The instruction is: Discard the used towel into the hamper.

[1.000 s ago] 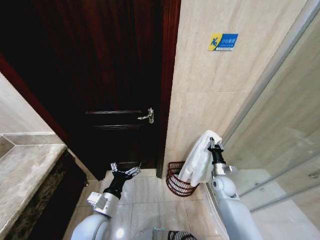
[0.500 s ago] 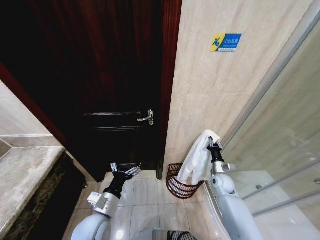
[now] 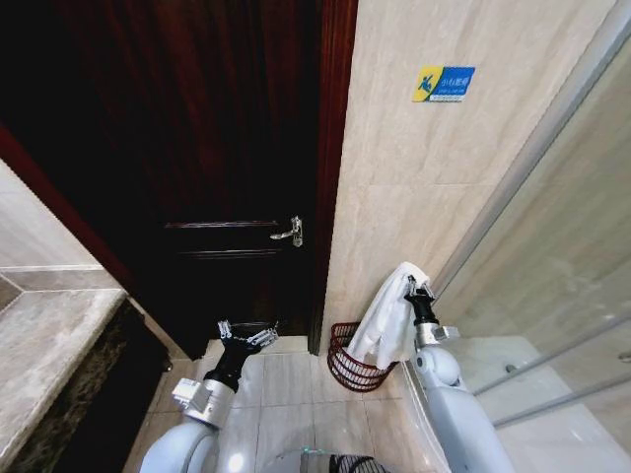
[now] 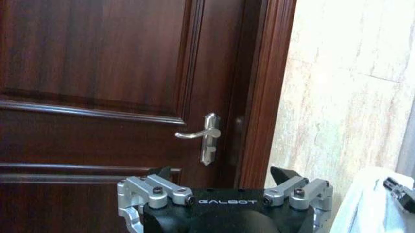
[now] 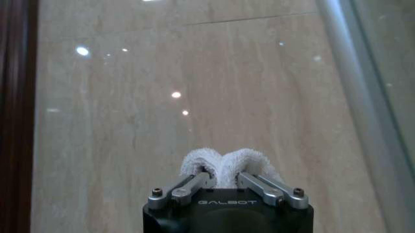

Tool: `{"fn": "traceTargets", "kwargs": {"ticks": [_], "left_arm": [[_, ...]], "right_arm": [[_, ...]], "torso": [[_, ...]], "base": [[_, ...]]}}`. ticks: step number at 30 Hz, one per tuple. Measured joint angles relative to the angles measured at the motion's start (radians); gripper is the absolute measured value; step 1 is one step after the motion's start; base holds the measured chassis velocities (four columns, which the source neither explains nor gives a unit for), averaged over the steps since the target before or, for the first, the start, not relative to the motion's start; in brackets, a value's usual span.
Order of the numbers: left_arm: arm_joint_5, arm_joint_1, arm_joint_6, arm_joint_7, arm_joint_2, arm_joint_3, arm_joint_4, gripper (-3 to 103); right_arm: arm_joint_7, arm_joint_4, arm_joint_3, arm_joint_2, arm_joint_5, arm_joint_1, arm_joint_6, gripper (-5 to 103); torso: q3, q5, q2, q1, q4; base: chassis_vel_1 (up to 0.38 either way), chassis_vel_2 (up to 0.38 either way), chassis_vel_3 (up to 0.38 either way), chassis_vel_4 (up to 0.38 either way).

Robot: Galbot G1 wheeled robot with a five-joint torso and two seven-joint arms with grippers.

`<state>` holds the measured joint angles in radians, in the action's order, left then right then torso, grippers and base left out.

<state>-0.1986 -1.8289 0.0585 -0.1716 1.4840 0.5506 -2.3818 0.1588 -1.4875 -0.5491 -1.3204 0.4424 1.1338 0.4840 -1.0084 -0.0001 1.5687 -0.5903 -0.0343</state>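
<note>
A white towel (image 3: 387, 320) hangs from my right gripper (image 3: 420, 289), which is shut on its top fold. The towel's lower end dangles inside the mouth of the hamper (image 3: 347, 367), a small dark red-brown slatted basket on the floor by the tiled wall. In the right wrist view the towel (image 5: 224, 162) bulges out between the shut fingers of the right gripper (image 5: 224, 177). My left gripper (image 3: 245, 335) is held level in front of the door, open and holding nothing. In the left wrist view the left gripper (image 4: 222, 174) faces the door, with the towel (image 4: 368, 206) at the edge.
A dark wooden door (image 3: 217, 148) with a silver handle (image 3: 290, 233) stands shut to the hamper's left. A glass shower screen (image 3: 562, 276) runs along the right. A stone counter (image 3: 49, 345) sits at the left. Tiled floor (image 3: 286, 389) lies between my arms.
My right gripper has sunk a little with the towel, bringing its lower end further into the hamper. The left arm has stayed still. The view shifted slightly.
</note>
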Motion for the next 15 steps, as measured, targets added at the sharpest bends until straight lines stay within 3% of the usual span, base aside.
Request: {"fn": "traceTargets", "kwargs": {"ticks": [9, 11, 15], "left_arm": [[0.0, 0.0, 0.0, 0.0, 0.0, 0.0, 0.0, 100], [0.0, 0.0, 0.0, 0.0, 0.0, 0.0, 0.0, 100], [0.0, 0.0, 0.0, 0.0, 0.0, 0.0, 0.0, 100]], "right_arm": [[-0.002, 0.037, 0.008, -0.003, -0.028, -0.031, 0.02, 6], [-0.003, 0.052, 0.014, -0.011, -0.029, -0.037, 0.078, 6], [0.014, 0.06, 0.002, -0.018, -0.07, -0.037, 0.102, 6]], "torso": [[0.0, -0.0003, -0.001, -0.001, -0.0002], [0.0, 0.0002, 0.0, -0.001, -0.0002], [0.0, -0.0001, 0.0, 0.0, -0.0001]], "base": [[-0.085, 0.077, 0.08, -0.081], [-0.004, 0.026, 0.004, -0.002], [0.0, 0.0, 0.0, 0.0]]}}
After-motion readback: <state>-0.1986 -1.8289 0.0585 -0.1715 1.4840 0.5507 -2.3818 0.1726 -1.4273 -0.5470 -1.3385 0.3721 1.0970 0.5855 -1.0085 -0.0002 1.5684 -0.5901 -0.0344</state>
